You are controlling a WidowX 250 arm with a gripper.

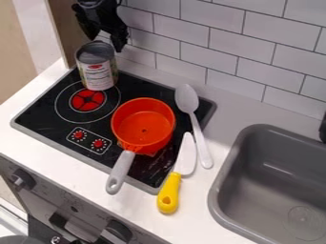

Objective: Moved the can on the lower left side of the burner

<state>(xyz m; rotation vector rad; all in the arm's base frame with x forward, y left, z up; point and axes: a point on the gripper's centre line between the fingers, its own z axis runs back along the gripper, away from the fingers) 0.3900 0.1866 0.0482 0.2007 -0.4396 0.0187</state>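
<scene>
One can [96,66], label twd. camera, upright at the rear L corner of the cooktop [43,123], upper L of view. Its lower end overlaps the far R part of the ring round the L burner [87,100]. From where I stand, full base contact can't be confirmed.

Hand [107,42]: black, hangs at the can's upper end, nr. the tiled wall [194,35]. State: open, not grasping the can.

Other items, approx. L to R:
- Control panel [89,140], w/ 2 red knobs, on the cooktop's near side.
- Pot [143,125], orange-red, over the R part of the cooktop; grey handle points twd. the near edge & extends past it.
- Knife-shaped utensil [186,155], pale blade, yellow handle; lies across the cooktop's R edge, handle end over the bench [210,205].
- Spoon [187,99], light grey, bowl end at the cooktop's rear R area, handle running down to the bench, just beside the pale blade.
- Sink [270,171], grey, set in the bench at far R.
- Oven front [76,205], grey w/ dark knobs, below the bench's near edge, lower L.
</scene>
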